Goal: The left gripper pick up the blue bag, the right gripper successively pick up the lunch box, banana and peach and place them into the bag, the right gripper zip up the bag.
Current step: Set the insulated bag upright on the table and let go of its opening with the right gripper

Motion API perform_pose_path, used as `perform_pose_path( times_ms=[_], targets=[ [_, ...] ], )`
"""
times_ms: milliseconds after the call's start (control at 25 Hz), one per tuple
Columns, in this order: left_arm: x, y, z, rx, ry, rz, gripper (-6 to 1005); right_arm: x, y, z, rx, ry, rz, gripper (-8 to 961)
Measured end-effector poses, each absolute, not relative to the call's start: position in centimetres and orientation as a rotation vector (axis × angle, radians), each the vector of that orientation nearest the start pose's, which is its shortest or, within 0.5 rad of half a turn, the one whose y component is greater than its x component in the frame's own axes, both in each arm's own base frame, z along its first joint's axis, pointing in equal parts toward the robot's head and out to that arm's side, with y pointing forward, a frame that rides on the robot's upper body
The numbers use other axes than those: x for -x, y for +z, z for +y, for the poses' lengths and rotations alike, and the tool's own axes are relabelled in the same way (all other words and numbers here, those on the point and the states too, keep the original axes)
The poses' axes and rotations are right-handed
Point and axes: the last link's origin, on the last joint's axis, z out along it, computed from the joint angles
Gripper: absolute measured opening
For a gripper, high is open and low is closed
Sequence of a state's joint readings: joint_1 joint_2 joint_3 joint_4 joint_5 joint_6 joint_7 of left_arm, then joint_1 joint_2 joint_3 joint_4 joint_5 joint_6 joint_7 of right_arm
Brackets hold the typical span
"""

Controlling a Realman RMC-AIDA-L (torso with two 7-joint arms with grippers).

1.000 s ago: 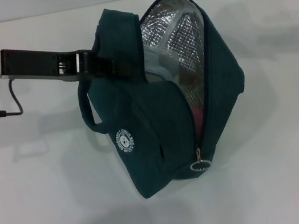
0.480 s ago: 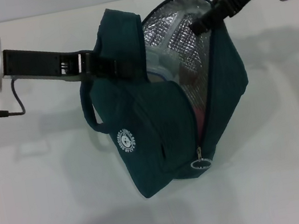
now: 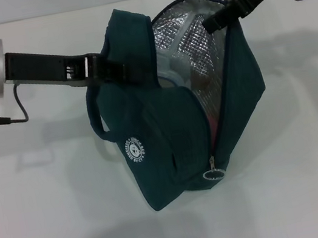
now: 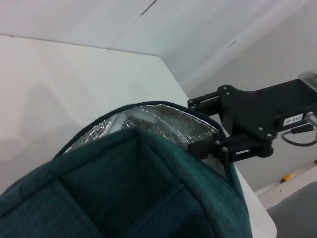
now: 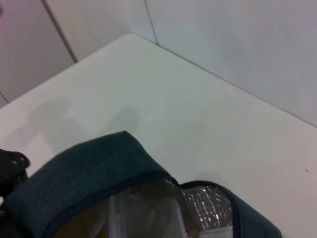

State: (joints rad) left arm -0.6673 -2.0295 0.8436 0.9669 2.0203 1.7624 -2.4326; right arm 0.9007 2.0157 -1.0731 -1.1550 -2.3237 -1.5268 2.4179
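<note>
My left gripper [image 3: 111, 72] is shut on a handle of the blue bag [image 3: 162, 137] and holds it tilted above the white table. The bag is open, showing foil lining [image 3: 194, 39]; its ring zipper pull [image 3: 213, 175] hangs low at the front. The lunch box [image 3: 170, 68] shows inside, also in the right wrist view [image 5: 143, 218]. A pink patch, likely the peach [image 3: 210, 123], shows deep in the gap. The banana is hidden. My right gripper [image 3: 213, 23] is at the far rim of the opening; in the left wrist view [image 4: 205, 126] its fingers stand apart about that rim.
The white table [image 3: 51, 206] lies under the bag, with the bag's shadow on it near the front. A wall runs along the table's far edge [image 3: 64, 0]. A cable [image 3: 16, 113] hangs from the left arm.
My right gripper has come down from the top edge of the view to the bag's far rim. The opening has spread slightly wider. The left gripper and bag have hardly moved.
</note>
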Motion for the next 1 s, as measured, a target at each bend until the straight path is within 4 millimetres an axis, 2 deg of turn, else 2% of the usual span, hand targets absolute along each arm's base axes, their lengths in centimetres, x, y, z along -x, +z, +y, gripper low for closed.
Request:
perform_pose_path(
  times_ms=[200,440,560,840,1000],
  targets=[
    [17.7,4.2,35.7,2.770,-0.557,-1.516,33,-8.6,3.6,41.6,2.760,0.058,0.771,475],
    [17.7,4.0,35.6,2.773,-0.559,-1.516,33,-8.5,3.9,41.3,2.751,0.054,0.726,274],
    [17.6,4.0,35.6,2.774,-0.562,-1.519,33,-8.4,4.2,41.1,2.743,0.059,0.710,52],
    [17.5,3.7,35.5,2.783,-0.566,-1.521,34,-8.4,4.9,41.0,2.725,0.089,0.700,8],
    [16.9,3.2,35.6,2.807,-0.601,-1.521,33,-8.1,6.3,40.6,2.690,0.118,0.663,9]
  ],
)
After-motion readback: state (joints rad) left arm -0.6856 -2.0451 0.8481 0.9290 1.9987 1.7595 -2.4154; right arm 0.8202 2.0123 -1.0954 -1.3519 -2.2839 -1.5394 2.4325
